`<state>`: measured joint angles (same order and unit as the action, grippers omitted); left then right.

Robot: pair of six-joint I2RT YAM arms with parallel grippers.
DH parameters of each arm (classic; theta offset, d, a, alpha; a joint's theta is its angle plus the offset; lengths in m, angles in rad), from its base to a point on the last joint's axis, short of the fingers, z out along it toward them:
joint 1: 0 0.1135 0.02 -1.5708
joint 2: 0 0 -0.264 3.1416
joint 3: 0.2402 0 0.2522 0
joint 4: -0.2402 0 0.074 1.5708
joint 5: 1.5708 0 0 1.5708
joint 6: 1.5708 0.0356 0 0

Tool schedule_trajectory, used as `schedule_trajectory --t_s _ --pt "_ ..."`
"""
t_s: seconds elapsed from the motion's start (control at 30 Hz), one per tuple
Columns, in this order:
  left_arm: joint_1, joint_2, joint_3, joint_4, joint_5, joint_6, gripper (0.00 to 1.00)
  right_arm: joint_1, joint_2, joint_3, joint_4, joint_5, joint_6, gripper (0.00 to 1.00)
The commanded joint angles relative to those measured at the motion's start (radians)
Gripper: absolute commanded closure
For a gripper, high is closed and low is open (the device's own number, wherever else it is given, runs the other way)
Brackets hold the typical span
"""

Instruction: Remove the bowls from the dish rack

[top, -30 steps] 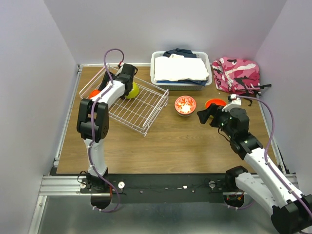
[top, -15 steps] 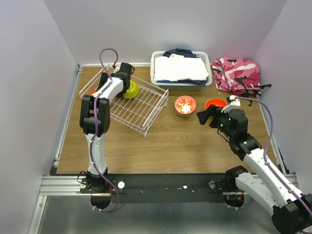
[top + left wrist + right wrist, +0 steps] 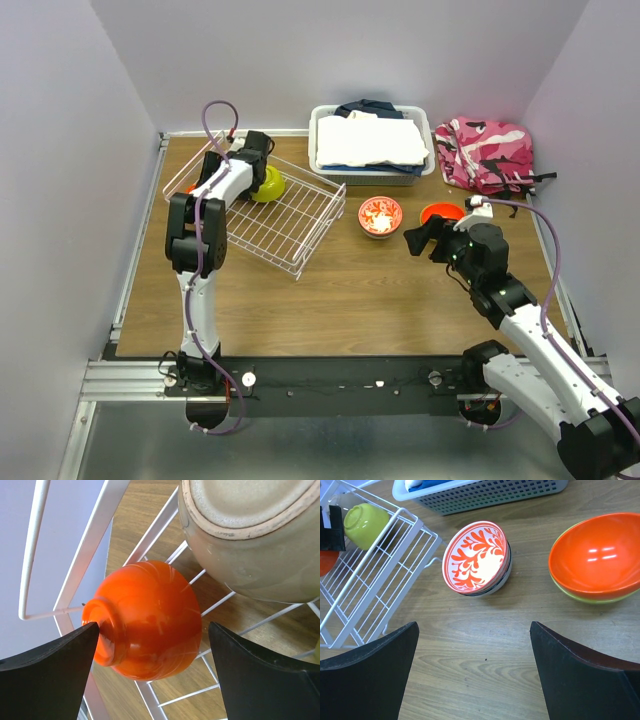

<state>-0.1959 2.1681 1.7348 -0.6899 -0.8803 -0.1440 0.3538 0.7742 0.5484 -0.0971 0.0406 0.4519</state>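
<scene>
Where the left gripper (image 3: 152, 630) hung: low in the far-left corner of the dish rack (image 3: 290, 225), fingers spread wide.
Orange bowl in the rack (image 3: 155, 600): it lay on its side on the wire bottom, right between those spread fingers, foot ring turned toward the left finger (image 3: 55, 670).
Contact: the left finger stood hard by the foot ring, though I could not tell if it touched; the right finger (image 3: 260, 675) stood apart from the bowl's side. Nothing was gripped.
Taupe bowl (image 3: 250, 540): in the rack just beyond the orange one, bottom showing.
Lime-yellow bowl in the rack (image 3: 268, 185): on the grid near the far side.
Right gripper (image 3: 473, 625): above the table (image 3: 350, 300), fingers wide and holding nothing.
Red-patterned bowl (image 3: 477, 557): on the table ahead of the right gripper, just beside the rack's corner, resting in another bowl.
Second orange bowl (image 3: 595, 555): ahead to the right, nested in a lime-yellow bowl (image 3: 580, 597).
Behind them: a white bin (image 3: 330, 165) of folded cloth.
</scene>
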Motion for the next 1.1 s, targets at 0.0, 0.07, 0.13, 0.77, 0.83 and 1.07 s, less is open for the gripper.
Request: schedule_trajectory --t_s 0.0,0.07,0.13,0.77,0.83,1.07 --pt "0.010 0.044 0.003 -0.049 -0.042 -0.043 0.01 0.007 -0.001 -0.019 0.033 0.024 -0.010 0.00" --pt "0.010 0.053 0.011 -0.077 -0.051 -0.048 0.01 0.007 -0.003 -0.019 0.031 0.024 -0.010 0.00" --pt "0.010 0.059 0.012 -0.088 -0.069 -0.048 0.01 0.005 -0.001 -0.021 0.033 0.024 -0.009 0.00" --pt "-0.004 -0.056 0.014 -0.086 -0.105 0.015 0.36 0.007 -0.001 -0.015 0.030 0.024 -0.012 0.00" --pt "-0.005 -0.076 0.012 -0.085 -0.091 0.015 0.48 0.007 -0.001 -0.013 0.028 0.024 -0.012 0.00" --pt "-0.010 -0.134 0.014 -0.086 -0.049 0.004 0.51 0.007 0.005 -0.011 0.030 0.024 -0.012 0.01"
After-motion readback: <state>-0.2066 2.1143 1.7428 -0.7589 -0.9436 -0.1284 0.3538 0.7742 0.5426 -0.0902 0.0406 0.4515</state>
